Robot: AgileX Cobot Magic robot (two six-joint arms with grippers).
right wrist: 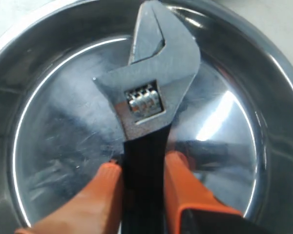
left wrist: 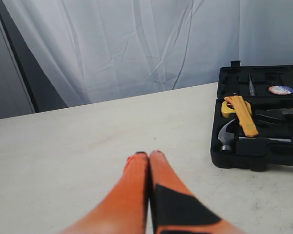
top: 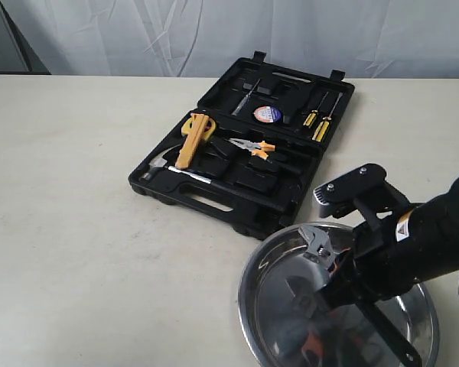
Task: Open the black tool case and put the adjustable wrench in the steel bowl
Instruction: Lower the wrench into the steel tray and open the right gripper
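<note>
Your case (top: 245,218) is open and your right gripper (right wrist: 142,163) pinches the wrench (right wrist: 151,92) over the bowl (right wrist: 53,122), apparently not yet touching it; only release remains.

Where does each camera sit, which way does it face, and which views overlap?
Exterior: raised, off the arms, looking down at the open black tool case and steel bowl on the table; the right arm shows, holding the adjustable wrench.
Left wrist: low over the table, facing the curtain and the case's end; shut left gripper shows.
Right wrist: above the bowl, looking into it; right gripper clamps the wrench handle.
Shared: exterior and right wrist show wrench and bowl; exterior and left wrist, the case.
</note>
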